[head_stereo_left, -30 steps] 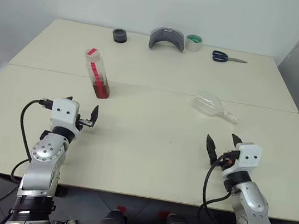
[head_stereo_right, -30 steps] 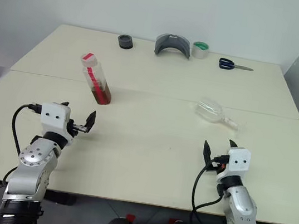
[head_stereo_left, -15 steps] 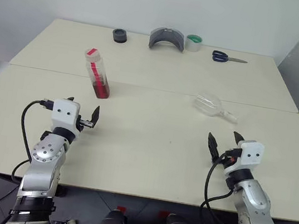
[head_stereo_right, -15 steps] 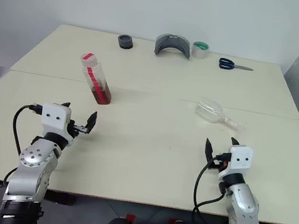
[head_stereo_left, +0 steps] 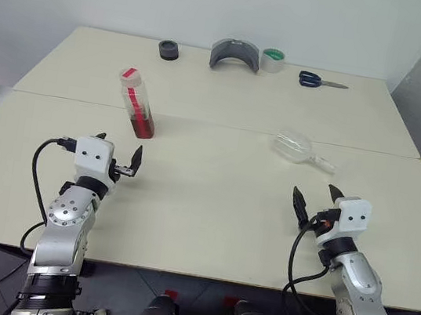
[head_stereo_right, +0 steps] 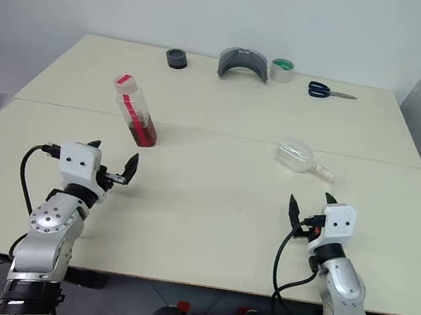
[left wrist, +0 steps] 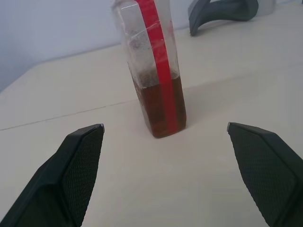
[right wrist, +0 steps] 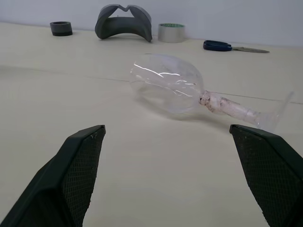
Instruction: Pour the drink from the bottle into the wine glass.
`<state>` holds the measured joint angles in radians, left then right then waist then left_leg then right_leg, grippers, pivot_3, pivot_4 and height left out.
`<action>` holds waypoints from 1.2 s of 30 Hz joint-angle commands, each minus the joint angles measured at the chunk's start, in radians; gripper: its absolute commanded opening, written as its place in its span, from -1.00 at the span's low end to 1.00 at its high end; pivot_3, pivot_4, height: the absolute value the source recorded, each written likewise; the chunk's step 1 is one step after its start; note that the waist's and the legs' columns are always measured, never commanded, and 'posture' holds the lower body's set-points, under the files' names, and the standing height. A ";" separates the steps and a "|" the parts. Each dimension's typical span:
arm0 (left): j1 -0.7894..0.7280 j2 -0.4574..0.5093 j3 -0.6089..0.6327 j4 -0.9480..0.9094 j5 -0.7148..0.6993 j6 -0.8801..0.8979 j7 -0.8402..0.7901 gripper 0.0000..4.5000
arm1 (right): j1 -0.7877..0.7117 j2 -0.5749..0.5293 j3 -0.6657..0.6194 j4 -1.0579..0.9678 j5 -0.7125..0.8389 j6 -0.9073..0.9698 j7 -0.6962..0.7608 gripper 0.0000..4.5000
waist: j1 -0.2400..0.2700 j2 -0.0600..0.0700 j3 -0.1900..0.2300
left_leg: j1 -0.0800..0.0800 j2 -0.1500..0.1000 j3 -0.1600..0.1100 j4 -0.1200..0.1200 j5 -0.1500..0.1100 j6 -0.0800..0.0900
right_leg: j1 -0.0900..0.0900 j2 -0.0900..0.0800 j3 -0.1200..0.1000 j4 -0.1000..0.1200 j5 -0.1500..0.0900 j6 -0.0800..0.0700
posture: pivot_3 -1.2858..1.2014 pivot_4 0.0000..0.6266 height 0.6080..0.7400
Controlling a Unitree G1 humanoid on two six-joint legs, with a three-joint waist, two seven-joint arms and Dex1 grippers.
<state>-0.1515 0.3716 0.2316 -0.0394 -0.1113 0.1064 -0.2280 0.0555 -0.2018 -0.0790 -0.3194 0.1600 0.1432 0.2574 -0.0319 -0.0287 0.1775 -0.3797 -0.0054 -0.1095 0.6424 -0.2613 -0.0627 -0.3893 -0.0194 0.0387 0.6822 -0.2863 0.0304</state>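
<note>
Standing upright on the left half of the cream surface (head_stereo_left: 212, 197) is the bottle (head_stereo_left: 137, 104), capped in pinkish red, a red strip running down its side, the drink (left wrist: 161, 106) filling only its lower part. Lying on its side on the right half is the wine glass (head_stereo_left: 299, 150), bowl pointing left, stem and foot pointing right, nothing in it.

Hovering near the front edge, left side, is the left hand (head_stereo_left: 119, 157), its two black fingers spreading wide and gripping nothing; the bottle is standing just beyond it, apart from the fingers. Hovering near the front edge, right side, is the right hand (head_stereo_left: 315, 201), fingers likewise spreading wide and gripping nothing; the wine glass is lying beyond it, apart.

Sitting along the far edge, left to right: a small dark ring (head_stereo_left: 169, 50), a grey curved piece (head_stereo_left: 235, 54), a roll of tape (head_stereo_left: 272, 60) with a green top, and blue-handled scissors (head_stereo_left: 321, 81). A seam is running across the surface between bottle and far items.
</note>
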 commanded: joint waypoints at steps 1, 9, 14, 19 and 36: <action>-0.021 0.005 0.014 -0.002 -0.002 -0.026 0.007 1.00 | -0.021 -0.022 -0.017 -0.017 0.010 -0.035 0.019 1.00 | 0.000 0.000 0.000 | 0.000 0.000 0.000 0.000 0.000 0.000 | 0.000 0.000 0.000 0.000 0.000 0.000 | 0.03 -0.52 1.00; -0.078 -0.007 0.017 0.032 0.001 0.031 0.050 1.00 | -0.094 -0.134 0.074 -0.132 0.139 0.086 0.232 1.00 | 0.000 0.000 0.000 | 0.000 0.000 0.000 0.000 0.000 0.000 | 0.000 0.000 0.000 0.000 0.000 0.000 | 0.03 -0.52 1.00; -0.173 -0.019 -0.009 0.093 0.032 0.078 0.098 1.00 | -0.200 -0.227 0.110 -0.207 0.279 0.263 0.345 1.00 | 0.001 0.000 0.000 | 0.000 0.000 -0.001 0.001 0.000 0.000 | 0.001 0.001 -0.001 0.000 0.000 0.001 | 0.03 -0.52 1.00; -0.247 -0.034 -0.036 0.154 0.060 0.069 0.123 1.00 | -0.235 -0.271 0.134 -0.238 0.323 0.317 0.394 1.00 | 0.001 0.000 0.000 | -0.001 -0.001 -0.001 0.001 0.000 0.000 | 0.001 0.000 -0.002 -0.001 0.001 0.001 | 0.03 -0.52 1.00; -0.492 -0.061 -0.042 0.392 0.088 0.025 0.228 1.00 | -0.287 -0.294 0.141 -0.185 0.304 0.294 0.454 1.00 | 0.001 0.000 0.000 | -0.001 -0.001 -0.001 0.001 0.000 0.000 | 0.000 0.000 -0.001 -0.001 0.001 0.002 | 0.03 -0.52 1.00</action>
<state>-0.6139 0.3103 0.1835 0.3544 -0.0304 0.1592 -0.0157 -0.2137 -0.4965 0.0645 -0.4837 0.4549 0.4457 0.7065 -0.0309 -0.0291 0.1778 -0.3807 -0.0066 -0.1102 0.6437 -0.2612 -0.0627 -0.3890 -0.0195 0.0375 0.6811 -0.2850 0.0326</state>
